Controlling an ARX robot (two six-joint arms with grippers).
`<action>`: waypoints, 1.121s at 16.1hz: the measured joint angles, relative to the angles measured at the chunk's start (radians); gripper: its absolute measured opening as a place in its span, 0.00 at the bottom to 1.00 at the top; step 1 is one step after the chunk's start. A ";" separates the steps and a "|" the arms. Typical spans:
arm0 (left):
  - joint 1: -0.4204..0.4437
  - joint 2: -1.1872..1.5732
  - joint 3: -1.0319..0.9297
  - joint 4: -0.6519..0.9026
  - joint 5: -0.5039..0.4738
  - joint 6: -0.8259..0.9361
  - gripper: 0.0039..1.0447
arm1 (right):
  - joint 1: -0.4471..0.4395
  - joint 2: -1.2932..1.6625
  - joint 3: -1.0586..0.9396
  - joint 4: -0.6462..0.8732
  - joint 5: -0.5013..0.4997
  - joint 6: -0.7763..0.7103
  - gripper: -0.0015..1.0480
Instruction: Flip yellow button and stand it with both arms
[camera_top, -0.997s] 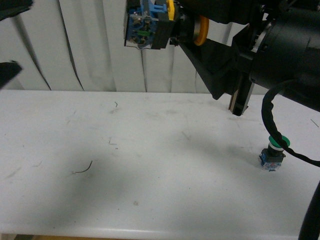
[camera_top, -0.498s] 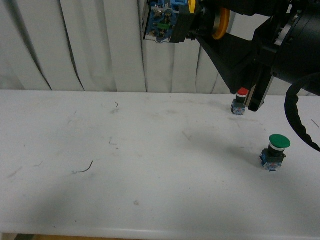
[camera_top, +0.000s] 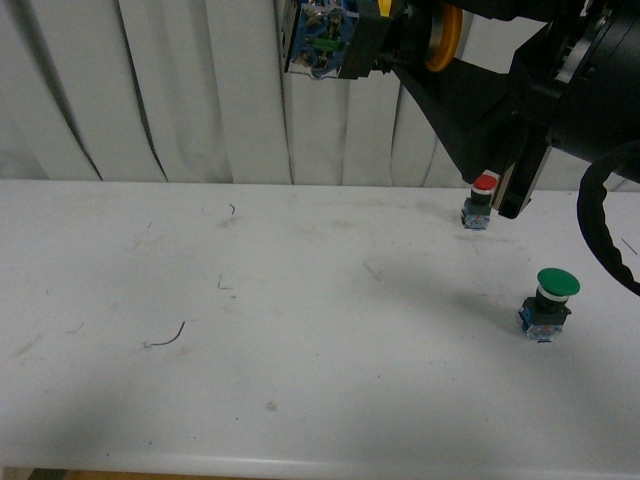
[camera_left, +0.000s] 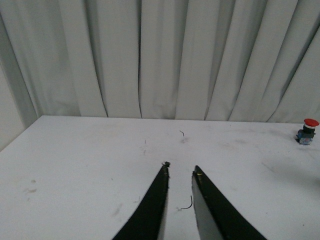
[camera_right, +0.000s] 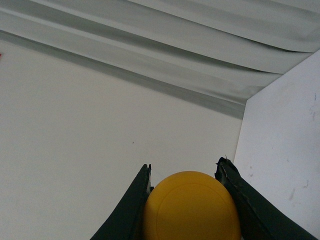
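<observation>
The yellow button (camera_top: 325, 35) is held high above the table's far side, lying sideways. Its blue-trimmed contact block points left and its yellow cap (camera_top: 443, 40) points right. My right gripper (camera_top: 400, 45) is shut on it. In the right wrist view the yellow cap (camera_right: 191, 207) fills the gap between the two black fingers of the right gripper (camera_right: 185, 170). My left gripper (camera_left: 180, 169) is open and empty, its tips a small gap apart over the white table (camera_left: 75, 165). It is out of the front view.
A red-capped button (camera_top: 481, 200) stands at the table's far right and also shows in the left wrist view (camera_left: 306, 131). A larger green-capped button (camera_top: 550, 303) stands nearer on the right. A white curtain (camera_top: 180, 90) hangs behind the table (camera_top: 300, 400).
My right arm has moved right and slightly up with the yellow button, uncovering the red button. The left arm has left the front view's left edge.
</observation>
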 joint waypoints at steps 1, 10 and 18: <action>0.058 -0.014 -0.015 -0.003 0.080 0.000 0.06 | 0.001 -0.002 0.000 0.003 -0.001 -0.005 0.35; 0.162 -0.077 -0.091 0.013 0.168 0.002 0.01 | 0.007 -0.002 -0.014 0.002 -0.006 -0.017 0.34; 0.162 -0.111 -0.129 0.017 0.169 0.002 0.18 | 0.018 -0.020 -0.023 -0.004 0.077 -0.168 0.34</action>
